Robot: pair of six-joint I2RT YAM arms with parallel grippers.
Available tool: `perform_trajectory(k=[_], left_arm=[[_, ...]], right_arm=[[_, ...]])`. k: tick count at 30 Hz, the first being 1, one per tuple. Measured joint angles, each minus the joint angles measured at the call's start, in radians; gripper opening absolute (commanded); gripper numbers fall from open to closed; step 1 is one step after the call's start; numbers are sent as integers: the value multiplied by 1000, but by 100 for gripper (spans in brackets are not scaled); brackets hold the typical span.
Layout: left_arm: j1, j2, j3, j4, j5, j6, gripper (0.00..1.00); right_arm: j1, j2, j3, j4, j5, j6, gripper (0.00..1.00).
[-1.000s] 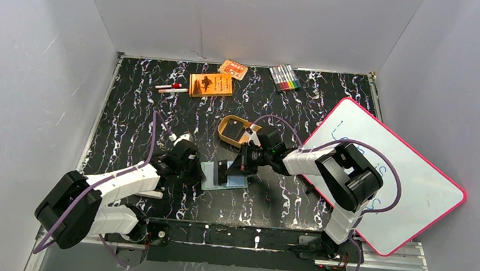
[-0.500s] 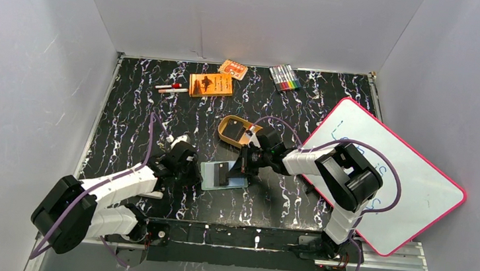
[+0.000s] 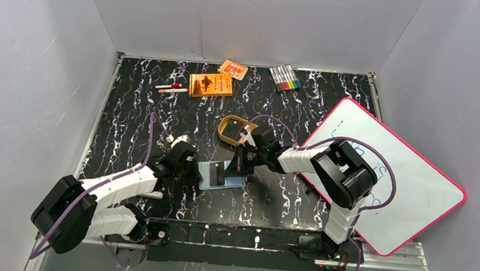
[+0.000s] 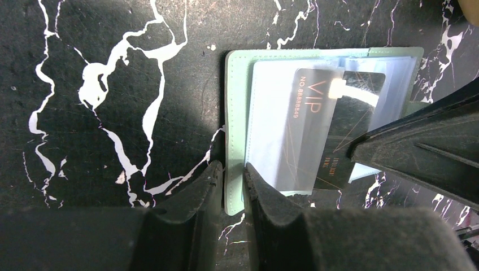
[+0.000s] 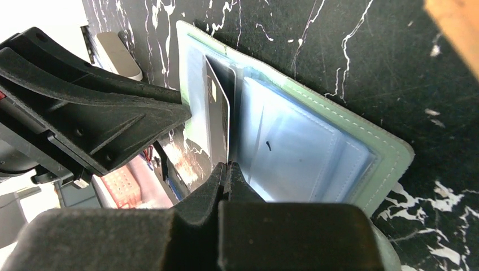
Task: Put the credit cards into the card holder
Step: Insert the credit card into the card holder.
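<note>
In the top view the right gripper (image 3: 237, 169) hid part of the dark grey, thin rectangular credit card (image 3: 220, 172), so we couldn't judge from there how deep it sat. The left wrist cam settled it. Approx. the 9 o'clock half of the card lay frosted under a clear plastic sleeve of the open, sage-green folding card holder (image 4: 237, 113), pale blue-green inside. The 3 o'clock half was bare, w/ its outer edge mostly in view, only a small part hidden at the right gripper's black fingertip. A tan shape at 1 o'clock in the right wrist view was cut off by the frame; we couldn't say what it was.

Writing: "VIP" in copper letters ran along the card, w/ a line beside it starting "NO." & digits too small to trust. Smaller print lower down was unreadable. Blue scribbles on the pink-rimmed whiteboard (image 3: 418, 192) were too faint to read.

Pose: both arms reached low over the black, white-veined table (image 3: 126, 118). The left gripper (image 4: 233, 175) came in from 9 o'clock, jaws narrow & pinching the holder's green edge. The right gripper came in from 3 o'clock, forearm nearly level, jaws closed tight on the card's edge, per the right wrist cam. The holder lay open on the table at 6 o'clock from the golden oval tin (image 3: 230, 129), between the two grippers.
</note>
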Motion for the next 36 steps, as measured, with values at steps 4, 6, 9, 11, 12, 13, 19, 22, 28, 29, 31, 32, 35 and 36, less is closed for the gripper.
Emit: perform_trajectory(k=[4, 6, 9, 11, 12, 13, 19, 22, 28, 29, 31, 32, 35, 36], left_arm=[[0, 0, -1, 2, 0, 0, 18], [0, 0, -2, 4, 1, 0, 18], [0, 0, -2, 5, 1, 0, 18], [0, 0, -2, 5, 1, 0, 18], [0, 0, -3, 5, 1, 0, 18], [0, 0, -3, 6, 1, 0, 18], [0, 0, -3, 8, 1, 0, 18], [0, 0, -4, 9, 1, 0, 18], [0, 0, -4, 8, 1, 0, 18], [0, -1, -4, 8, 1, 0, 18], [0, -2, -4, 8, 1, 0, 18], [0, -2, -4, 7, 1, 0, 18], [0, -2, -4, 6, 1, 0, 18], [0, -2, -4, 5, 1, 0, 18]], right_arm=[[4, 12, 7, -1, 0, 0, 0], [8, 15, 11, -5, 0, 0, 0], [12, 18, 23, -18, 0, 0, 0], [17, 24, 34, -21, 0, 0, 0], [21, 29, 42, -23, 0, 0, 0], [24, 34, 48, -25, 0, -1, 0], [35, 45, 73, -45, 0, -6, 0], [40, 55, 83, -46, 0, -8, 0], [48, 66, 92, -46, 2, -9, 19], [48, 66, 92, -50, 5, -8, 24], [49, 65, 92, -60, 12, -10, 31], [49, 64, 92, -68, 17, -11, 33], [50, 53, 92, -78, 24, -10, 41], [50, 45, 92, -82, 28, -11, 43]])
